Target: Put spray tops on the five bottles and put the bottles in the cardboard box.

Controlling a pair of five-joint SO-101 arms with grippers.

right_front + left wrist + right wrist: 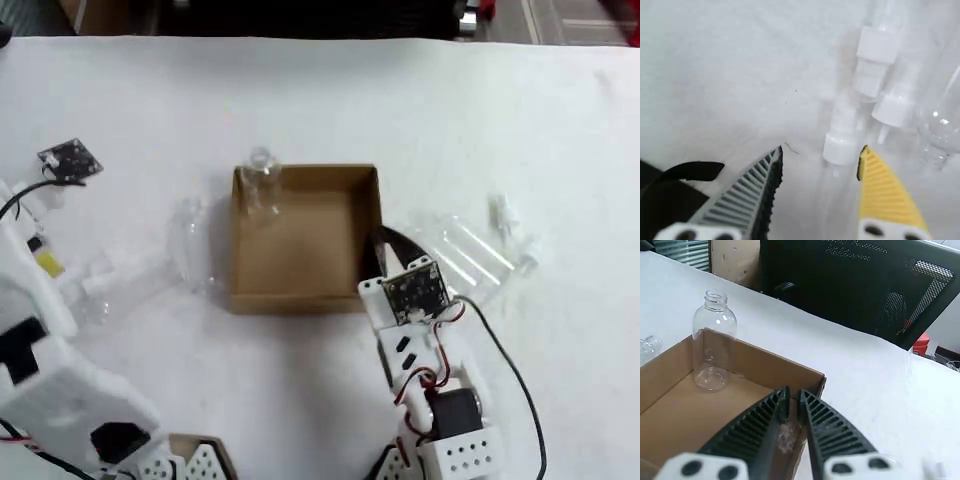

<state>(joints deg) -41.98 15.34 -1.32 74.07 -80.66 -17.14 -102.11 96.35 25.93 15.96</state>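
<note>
Standing uncapped in the far-left corner of the cardboard box [305, 298] — one clear bottle [262, 185].
Left gripper [821, 152] sits low over spray tops [842, 135] on the counter [400, 110], fingers apart; right gripper [794, 392] at the box's near-right corner, fingers almost together — more bottles [470, 250] lie beside the box.

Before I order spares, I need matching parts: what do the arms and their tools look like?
The left arm and right arm are white plastic. The left tool has one grey ribbed finger and one yellow ribbed finger. The right tool has two black ribbed fingers. The right arm's wrist carries a black circuit board, red wires and a black cable.
</note>
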